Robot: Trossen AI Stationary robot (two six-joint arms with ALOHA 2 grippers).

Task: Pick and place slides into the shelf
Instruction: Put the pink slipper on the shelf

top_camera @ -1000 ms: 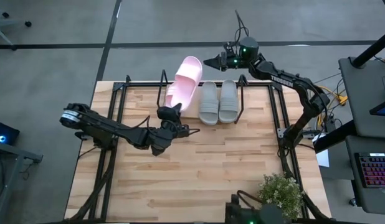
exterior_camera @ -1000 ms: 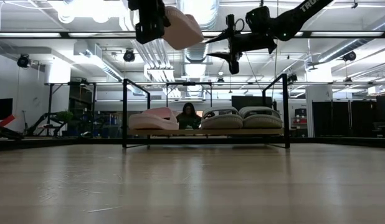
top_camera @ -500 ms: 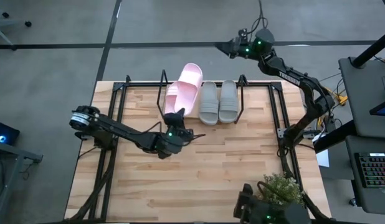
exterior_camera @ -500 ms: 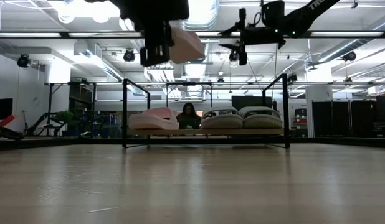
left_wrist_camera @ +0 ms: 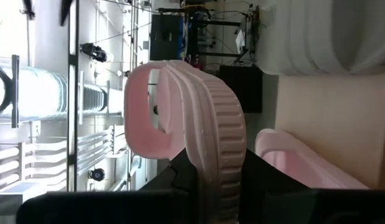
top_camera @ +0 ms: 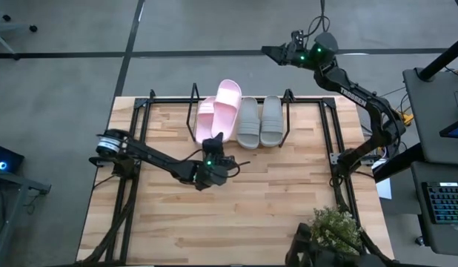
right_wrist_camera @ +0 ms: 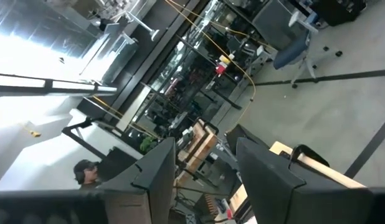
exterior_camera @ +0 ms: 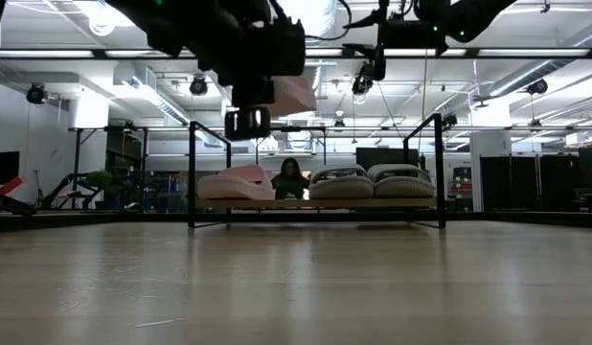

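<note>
My left gripper point(top_camera: 216, 141) is shut on a pale pink slide point(top_camera: 229, 100) and holds it in the air over the shelf's point(exterior_camera: 277, 202) left part. A second pink slide point(top_camera: 204, 120) lies sole down on the shelf board beneath it. Two grey slides point(top_camera: 248, 122) point(top_camera: 271, 120) lie beside it to the right. My right gripper point(top_camera: 272, 50) is open with nothing between its fingers, high up beyond the table's far edge. My left gripper pinches the pink slide's near end point(left_wrist_camera: 220, 171) between its two fingers, one on the footbed side and one on the ribbed sole. The fingers come level from the table's near side, along the slide. The slide is lifted clear, strap point(left_wrist_camera: 142, 106) up, reaching out over the shelf.
Thin black uprights point(top_camera: 193, 98) point(top_camera: 288, 96) stand at the shelf's ends. A potted plant point(top_camera: 334, 226) sits at the table's near right. Bare wood tabletop point(top_camera: 251, 200) lies in front of the shelf. A person point(exterior_camera: 291, 177) sits in the room behind.
My left gripper has come down and moved toward the table's right with the pink slide, which now hangs lower over the shelf. My right gripper has risen and drawn away past the far edge, toward the right.
</note>
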